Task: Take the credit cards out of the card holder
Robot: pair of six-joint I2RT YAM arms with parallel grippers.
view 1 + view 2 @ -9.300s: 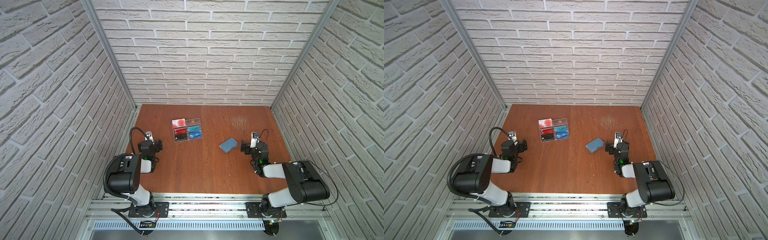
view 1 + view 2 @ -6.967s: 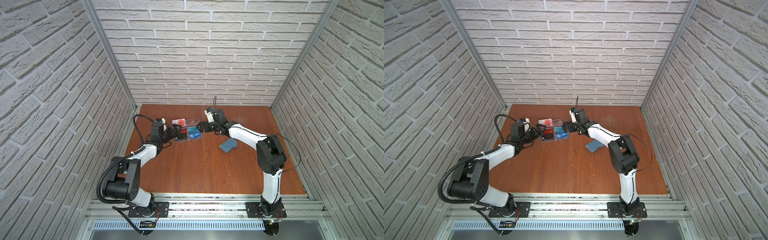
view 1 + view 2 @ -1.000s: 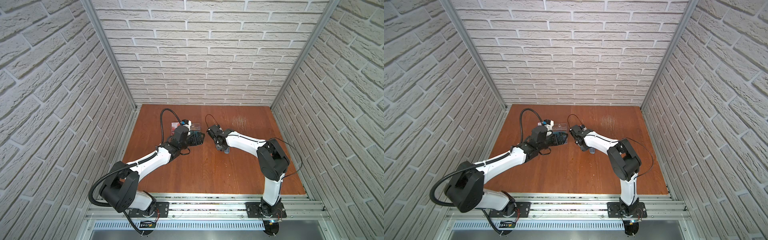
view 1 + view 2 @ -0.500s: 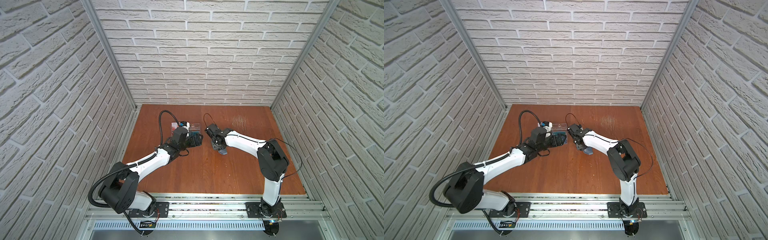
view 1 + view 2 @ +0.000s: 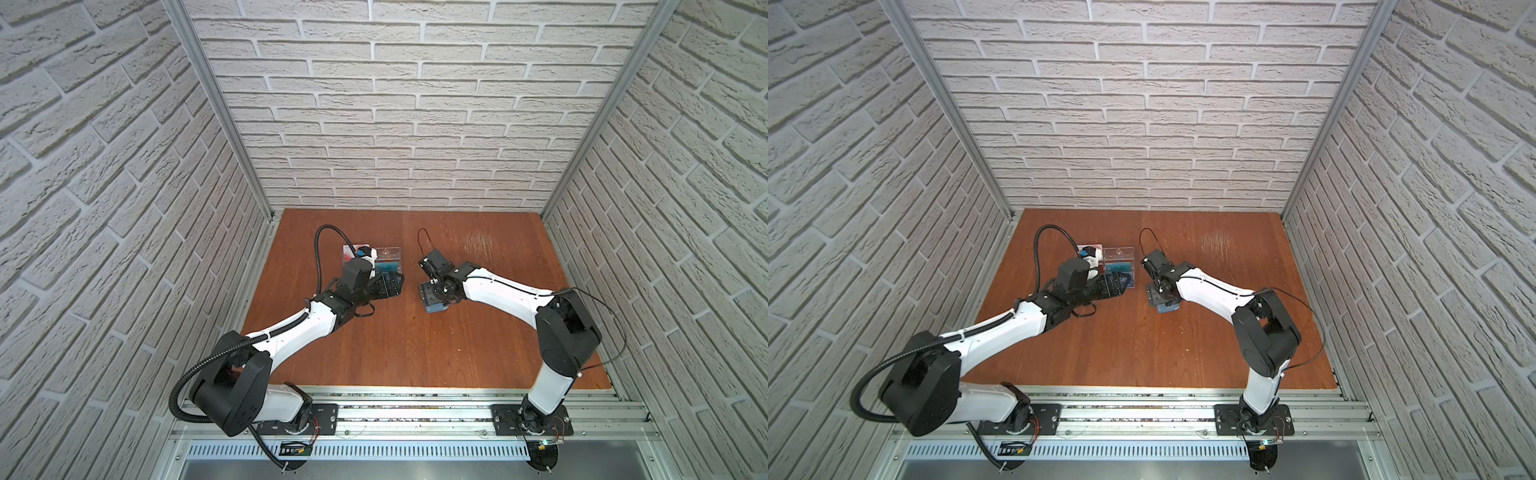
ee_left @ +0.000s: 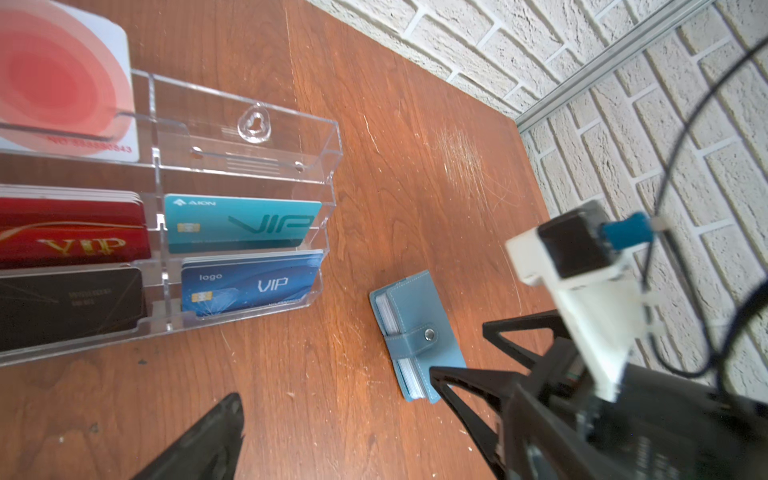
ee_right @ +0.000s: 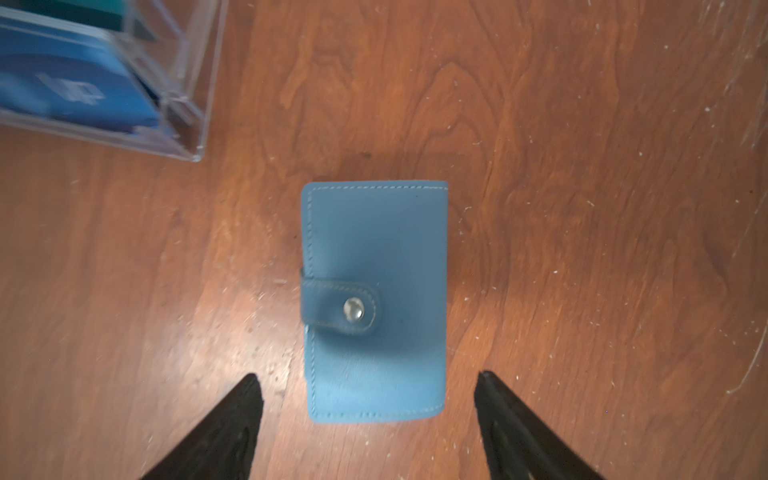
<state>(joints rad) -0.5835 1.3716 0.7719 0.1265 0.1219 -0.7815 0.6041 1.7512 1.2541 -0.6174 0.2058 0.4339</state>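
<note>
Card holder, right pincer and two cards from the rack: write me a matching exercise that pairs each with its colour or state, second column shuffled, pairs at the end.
Column one
1 card holder
2 right pincer
3 AION card
4 gold-VIP card

Column two
A teal, in the clear rack
B strap snapped, flat on the table
C red, in the clear rack
D open, over the card holder

Pairs: 1-B, 2-D, 3-A, 4-C
</note>
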